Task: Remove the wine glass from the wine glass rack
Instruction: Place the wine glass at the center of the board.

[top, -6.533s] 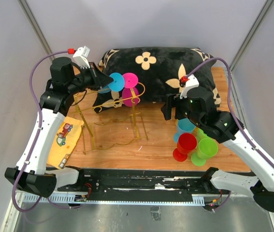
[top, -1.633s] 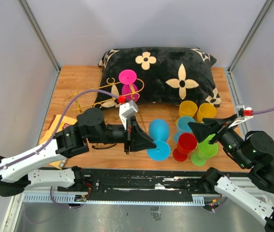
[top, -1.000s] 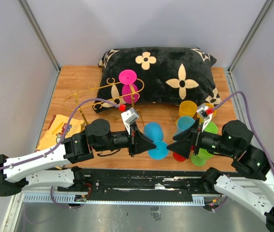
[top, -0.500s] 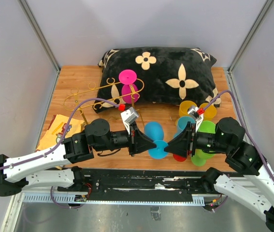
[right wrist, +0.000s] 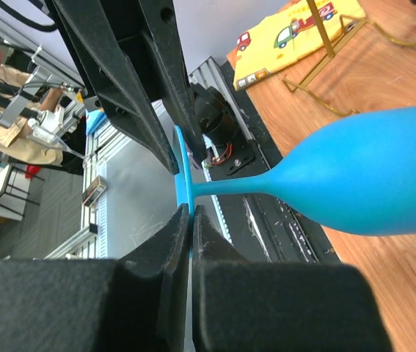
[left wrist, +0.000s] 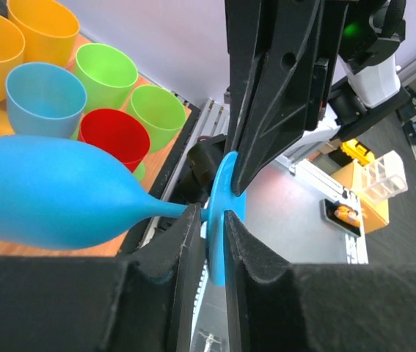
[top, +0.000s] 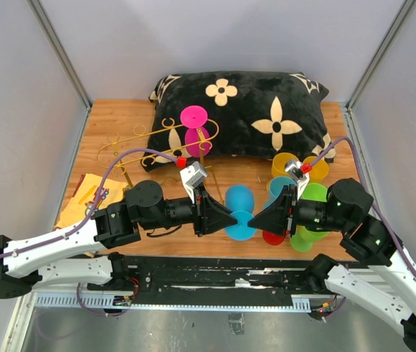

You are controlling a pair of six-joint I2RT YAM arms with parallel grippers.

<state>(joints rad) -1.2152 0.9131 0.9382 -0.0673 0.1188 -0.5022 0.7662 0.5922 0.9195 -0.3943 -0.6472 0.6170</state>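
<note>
Now | right jaws clenched on glass (top: 238,199) foot, lower centre | left jaws around foot, grip unclear | risk: thin pinch, glass may tip.

I have the blue wine glass (top: 239,200) off the rack and tipped on its side, bowl pointing toward the back of the table, stem roughly level and its round foot over the near edge. It is opaque, a smooth egg-shaped bowl on a thin stem. The right gripper (top: 257,219) pinches the rim of the foot. The left gripper (top: 227,218) has its fingers on either side of the same foot, and I cannot tell whether they press it. The wine glass rack (top: 165,122), thin gold wire with curly scrolls, stands well apart at the back left. A pink wine glass (top: 195,118) hangs from its right end, foot up.
</note>
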